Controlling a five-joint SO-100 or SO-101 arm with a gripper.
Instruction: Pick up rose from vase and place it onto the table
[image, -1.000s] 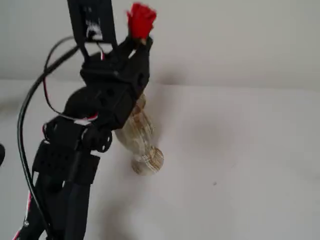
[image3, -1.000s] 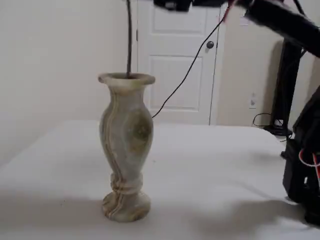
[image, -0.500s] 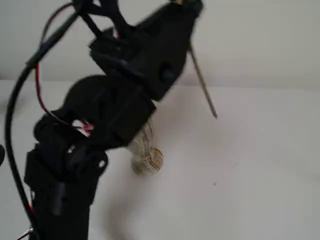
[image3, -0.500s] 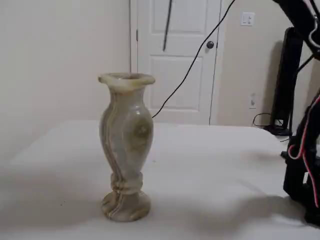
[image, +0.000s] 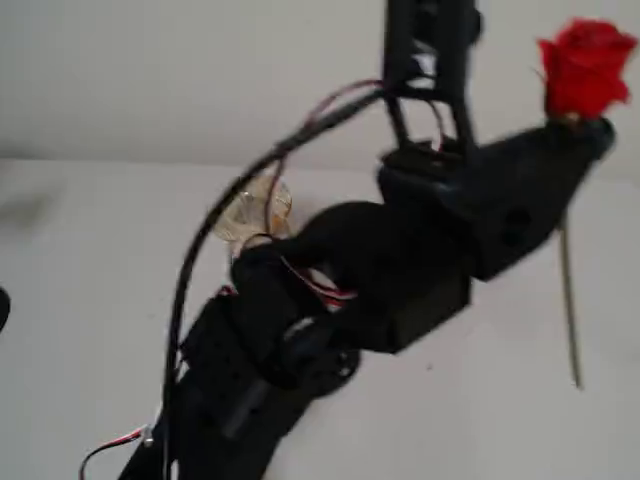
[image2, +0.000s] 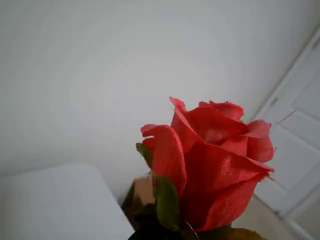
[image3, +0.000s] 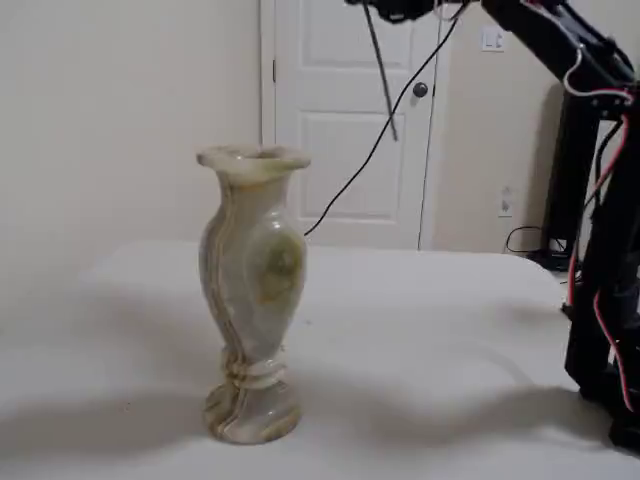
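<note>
My gripper (image: 592, 132) is shut on the rose (image: 585, 65) just below its red bud and holds it high in the air. The thin stem (image: 570, 300) hangs down free. In a fixed view the stem (image3: 381, 70) ends above and to the right of the vase's rim, fully out of the vase (image3: 250, 290). The gripper (image3: 397, 8) is cut off by that view's top edge. The cream and tan vase stands upright on the white table (image3: 430, 330); its rim (image: 247, 212) shows behind the arm. The wrist view shows the bud (image2: 215, 160) close up.
The black arm (image: 350, 290) with red and white wires fills the middle of a fixed view; its base stands at the right of another fixed view (image3: 600, 250). A white door (image3: 350, 120) and wall are behind. A table corner (image2: 50, 205) shows in the wrist view.
</note>
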